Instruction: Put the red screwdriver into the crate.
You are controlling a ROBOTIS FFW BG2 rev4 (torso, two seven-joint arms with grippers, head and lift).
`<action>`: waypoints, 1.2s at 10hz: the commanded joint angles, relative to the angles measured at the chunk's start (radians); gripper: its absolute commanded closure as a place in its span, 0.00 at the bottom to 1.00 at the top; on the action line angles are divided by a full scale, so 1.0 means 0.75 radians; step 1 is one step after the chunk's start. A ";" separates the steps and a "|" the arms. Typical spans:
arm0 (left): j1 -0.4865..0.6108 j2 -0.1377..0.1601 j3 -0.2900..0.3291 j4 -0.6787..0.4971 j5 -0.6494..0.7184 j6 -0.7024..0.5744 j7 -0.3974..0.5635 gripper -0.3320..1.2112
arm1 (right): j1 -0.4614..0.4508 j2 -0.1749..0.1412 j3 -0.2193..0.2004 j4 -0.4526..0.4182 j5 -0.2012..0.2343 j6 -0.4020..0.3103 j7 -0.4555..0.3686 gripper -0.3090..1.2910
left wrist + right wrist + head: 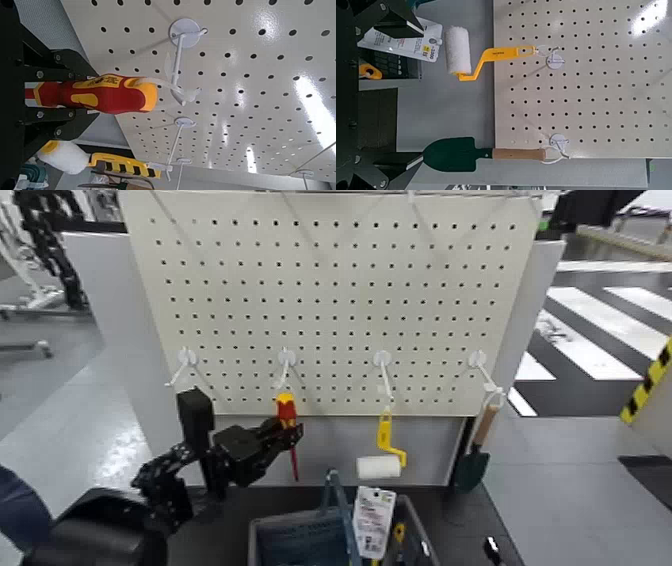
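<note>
Your lab or workshop area, where you had a white pegboard [330, 300], hanging tools, grey floor [90, 390], hazard-striped post [650, 380]

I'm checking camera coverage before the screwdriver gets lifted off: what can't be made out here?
- Tip of the red screwdriver: left wrist view, hidden by the left gripper.
- Crate's bottom: head view, cut off by the lower edge.
- White tag's small print: head view, too small.

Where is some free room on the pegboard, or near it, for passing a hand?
The pegboard looks bare above its hooks; below, a gap separates roller and trowel. It is crowded where the left gripper holds the screwdriver.
</note>
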 commanded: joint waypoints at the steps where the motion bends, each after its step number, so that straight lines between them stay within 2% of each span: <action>1: 0.070 -0.024 0.052 -0.117 -0.002 0.039 0.002 0.96 | -0.002 0.000 0.000 0.000 0.000 0.004 0.000 0.32; 5: 0.203 -0.059 0.153 -0.336 -0.004 0.178 0.012 0.96 | -0.006 -0.004 0.002 0.005 -0.006 0.008 0.000 0.32; 7: 0.252 -0.051 0.181 -0.426 0.022 0.282 0.025 0.96 | -0.008 -0.006 0.002 0.009 -0.008 0.008 0.000 0.32; 9: 0.273 -0.067 0.206 -0.401 0.096 0.356 -0.045 0.96 | -0.010 -0.008 0.006 0.013 -0.012 0.006 0.000 0.32; 10: 0.271 -0.057 0.189 -0.340 0.180 0.346 -0.108 0.96 | -0.012 -0.010 0.006 0.013 -0.016 0.006 0.000 0.32; 12: 0.283 -0.047 0.191 -0.303 0.196 0.389 -0.166 0.96 | -0.012 -0.010 0.008 0.013 -0.018 0.006 0.002 0.32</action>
